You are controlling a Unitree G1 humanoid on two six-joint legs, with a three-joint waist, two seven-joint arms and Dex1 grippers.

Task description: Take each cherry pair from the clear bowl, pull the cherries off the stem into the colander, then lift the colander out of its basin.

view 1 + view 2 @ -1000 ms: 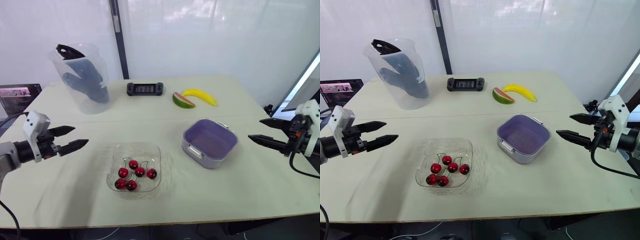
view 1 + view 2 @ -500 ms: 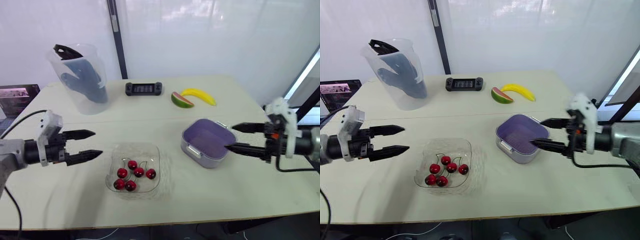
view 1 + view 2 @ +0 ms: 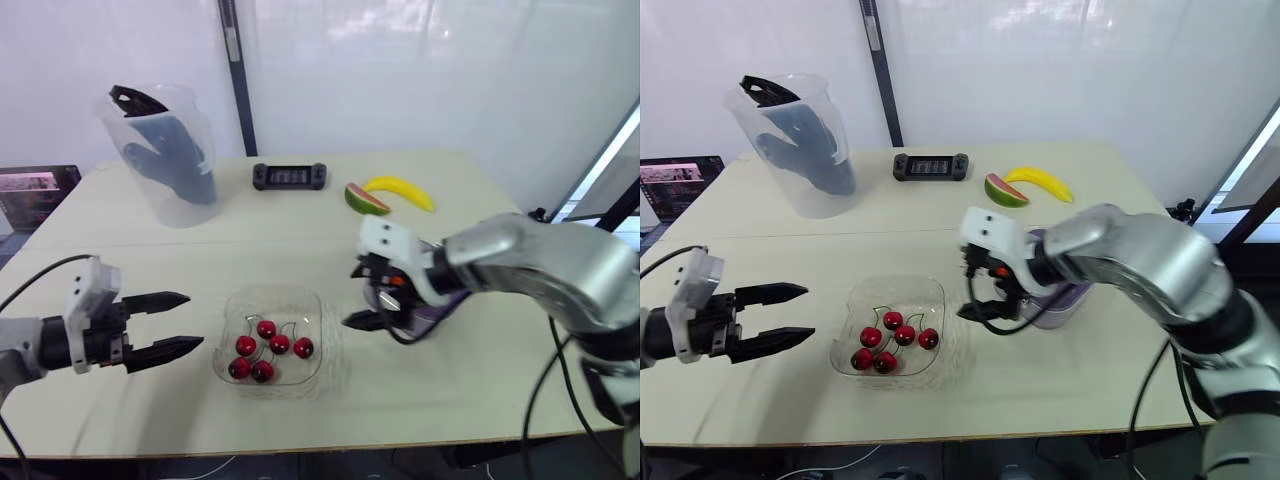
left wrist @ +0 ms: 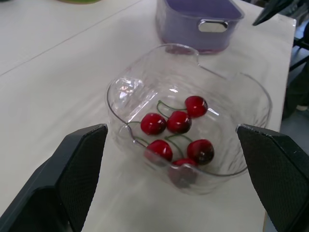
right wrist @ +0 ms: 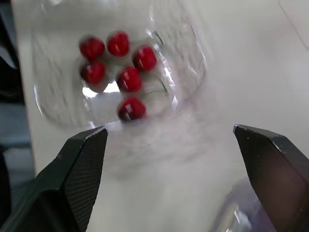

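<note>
Worktop: pale, carries everything
Jug: clear, upright at the far left, something dark inside
Colander: purple, in its basin, right of the bowl, partly behind the right arm
Bowl: clear, near the front edge, mid-worktop
Right jaws: spread wide, empty, between bowl and colander, just beside the bowl's right rim
Left jaws: spread, empty, left of the bowl, apart from it
Cherries: six, red, on green stems, all in the bowl
</note>
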